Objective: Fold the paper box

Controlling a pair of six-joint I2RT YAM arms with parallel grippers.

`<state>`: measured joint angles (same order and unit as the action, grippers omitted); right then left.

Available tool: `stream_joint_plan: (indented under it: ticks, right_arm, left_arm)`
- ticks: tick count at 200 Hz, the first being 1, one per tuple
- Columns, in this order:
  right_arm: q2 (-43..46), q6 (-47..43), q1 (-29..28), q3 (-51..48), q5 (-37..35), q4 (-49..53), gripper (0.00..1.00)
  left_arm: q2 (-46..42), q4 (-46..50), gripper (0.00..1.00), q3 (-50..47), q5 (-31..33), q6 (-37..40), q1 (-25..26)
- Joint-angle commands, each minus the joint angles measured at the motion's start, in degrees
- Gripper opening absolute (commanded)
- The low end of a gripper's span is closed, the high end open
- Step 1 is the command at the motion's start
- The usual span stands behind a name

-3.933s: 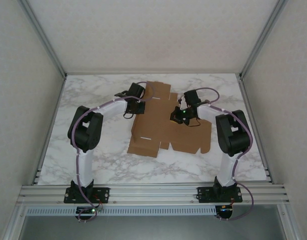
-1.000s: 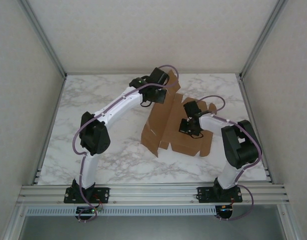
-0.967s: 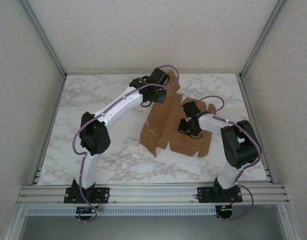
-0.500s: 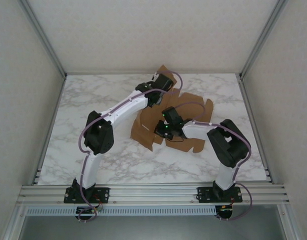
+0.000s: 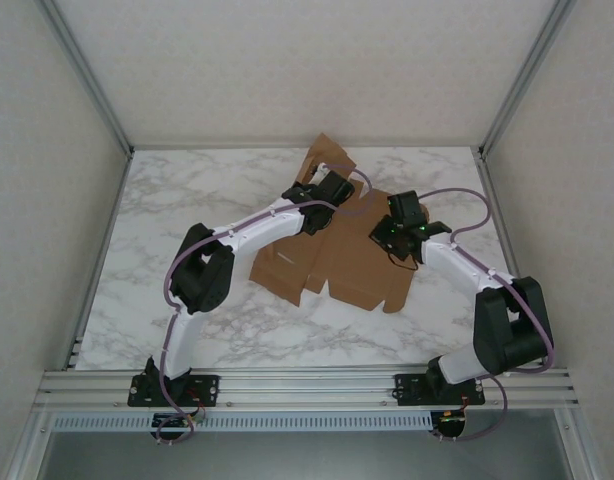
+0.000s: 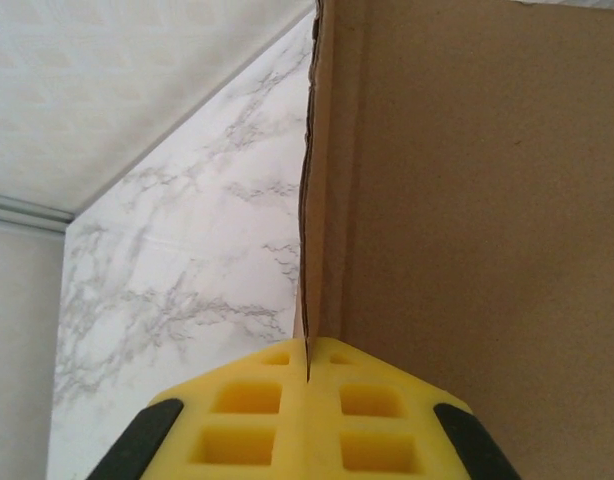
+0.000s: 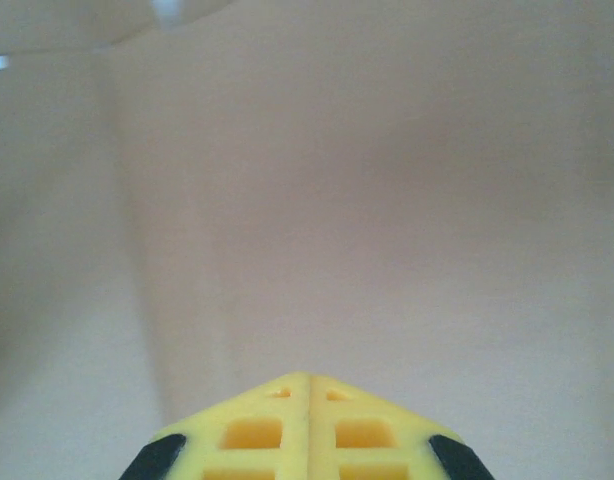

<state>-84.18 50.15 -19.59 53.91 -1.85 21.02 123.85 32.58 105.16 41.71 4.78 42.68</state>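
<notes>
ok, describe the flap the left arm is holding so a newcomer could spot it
On the marble table, the brown paper box lies between the two arms. Its left side flap, along the box's long edge, is pinched in the left fingers. It stands up off the table, while the rest of the sheet lies lower.

Robotics lab test cell: a white marble-patterned table (image 5: 187, 200) is boxed in by pale textured wall panels (image 5: 307, 70) set in silver aluminium frame posts (image 5: 87, 80). Two white-and-black robot arms (image 5: 252, 222) are bolted side by side to a slotted aluminium rail (image 5: 307, 383) at the table's near edge.
</notes>
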Motion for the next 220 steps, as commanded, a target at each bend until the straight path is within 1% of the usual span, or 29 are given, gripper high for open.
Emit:
stream_joint_plan:
  ticks: [1,18,42,51,72,93,118,143,169,202,220]
  right_arm:
    - [-0.13,-3.0,1.79,-3.28,-4.66,8.44,0.0]
    - [-2.79,-2.97,3.63,-6.16,0.99,4.56,0.0]
    - [-8.52,-3.83,3.71,-6.65,8.64,0.52,0.0]
    - [-9.66,-3.6,3.57,-6.97,10.24,-0.76,0.0]
    - [-11.53,-3.63,1.38,-7.34,10.46,-1.63,0.0]
    - [-12.7,-2.09,-2.42,-7.66,10.91,-2.72,0.0]
    - [-13.94,2.68,-8.52,-7.87,13.22,-6.16,0.0]
    - [-16.1,8.94,-14.35,-7.15,15.69,-10.72,0.0]
    - [-17.51,14.24,-16.57,-7.26,16.97,-16.79,0.0]
    - [-21.07,21.71,-18.0,-5.78,21.0,-26.93,0.0]
    - [-22.64,24.74,-19.06,-4.41,22.81,-31.12,0.0]
  left_arm:
    - [-2.05,-1.59,0.0,1.65,4.54,2.19,0.13]
    - [-1.84,-1.96,0.0,2.22,4.95,2.97,-0.01]
    - [-1.95,-2.9,0.0,2.25,4.35,4.71,0.19]
    - [-2.08,-3.41,0.0,2.31,4.3,5.47,0.28]
    - [-2.11,-5.37,0.0,2.5,5.3,8.18,0.64]
    - [-1.62,-8.32,0.0,2.44,6.78,12.47,1.33]
    - [-0.89,-10.17,0.0,2.34,7.24,14.87,1.71]
    - [-1.25,-13.15,0.0,0.02,7.77,17.5,1.71]
    - [-4.29,-19.04,0.0,-5.0,6.49,20.31,2.26]
    - [-7.3,-26.47,0.0,-12.14,6.57,24.64,3.03]
    - [-8.97,-32.83,0.0,-16.81,6.46,27.84,2.47]
